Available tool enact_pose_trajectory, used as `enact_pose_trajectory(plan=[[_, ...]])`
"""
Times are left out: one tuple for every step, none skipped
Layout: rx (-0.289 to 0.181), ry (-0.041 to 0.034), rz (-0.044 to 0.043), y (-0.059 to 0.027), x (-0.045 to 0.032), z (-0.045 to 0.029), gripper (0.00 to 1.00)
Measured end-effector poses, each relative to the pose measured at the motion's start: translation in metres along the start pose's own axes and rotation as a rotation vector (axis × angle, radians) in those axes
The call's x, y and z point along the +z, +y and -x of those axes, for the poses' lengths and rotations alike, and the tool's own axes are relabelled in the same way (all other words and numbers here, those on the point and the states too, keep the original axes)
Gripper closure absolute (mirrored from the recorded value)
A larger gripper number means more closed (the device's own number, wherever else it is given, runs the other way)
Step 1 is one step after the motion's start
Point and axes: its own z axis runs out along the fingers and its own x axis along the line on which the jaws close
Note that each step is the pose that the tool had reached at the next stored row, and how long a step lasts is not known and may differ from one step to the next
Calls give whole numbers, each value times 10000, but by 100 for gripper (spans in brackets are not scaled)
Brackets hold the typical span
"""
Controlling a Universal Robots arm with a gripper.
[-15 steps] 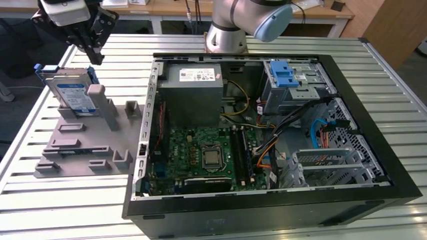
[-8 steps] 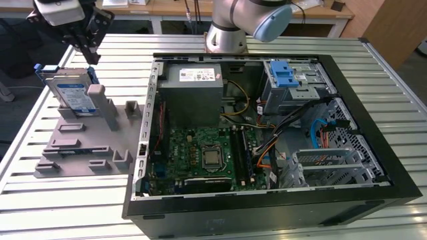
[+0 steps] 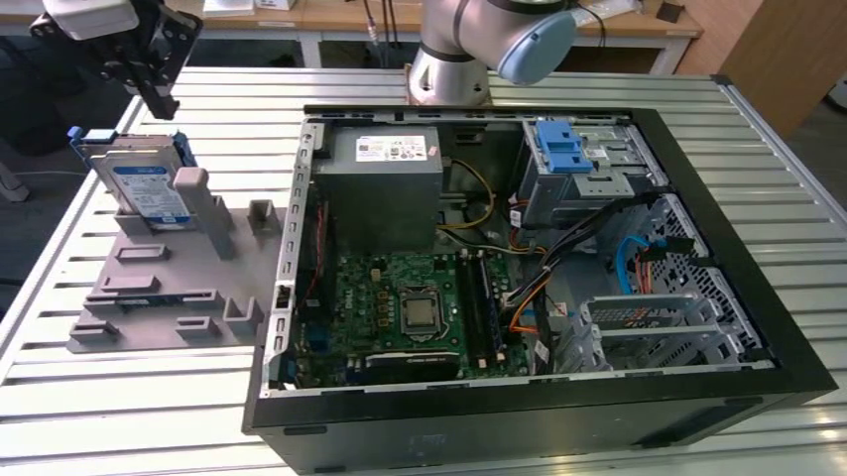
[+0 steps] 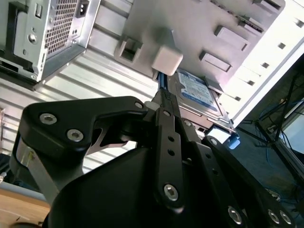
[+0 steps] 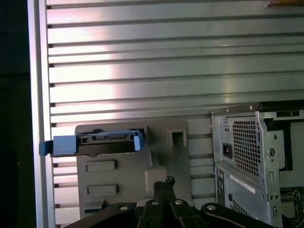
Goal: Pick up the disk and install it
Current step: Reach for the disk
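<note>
Below my fingers, pressed together, holding nothing: disk stands on edge in grey holder, near, not touching, long edge up.

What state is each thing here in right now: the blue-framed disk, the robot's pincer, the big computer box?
disk, standing on edge in the grey holder, not gripped.
pincer, shut on nothing, above the disk and apart from it.
grey holder, flat on the table, carrying the disk.
computer case, lying on its side, open, insides exposed.
</note>
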Motion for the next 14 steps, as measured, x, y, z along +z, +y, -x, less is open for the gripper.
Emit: enact_pose_trajectory(plan=[[-1, 0, 0, 10, 1, -26, 89], [-1, 0, 0, 20, 3, -49, 89], [-1, 0, 0, 27, 5, -72, 89], [1, 1, 0, 32, 6, -94, 89], [1, 2, 0, 37, 7, -113, 89], [0, 3, 0, 39, 9, -131, 89], [0, 6, -1, 42, 10, -146, 89], [0, 7, -1, 44, 11, -160, 89], [0, 10, -1, 47, 12, -174, 89], [1, 11, -1, 49, 14, -188, 89], [0, 12, -1, 52, 15, -200, 89], [0, 15, -1, 54, 16, -214, 89], [0, 17, -1, 55, 17, -226, 89], [0, 19, -1, 57, 18, -239, 89]])
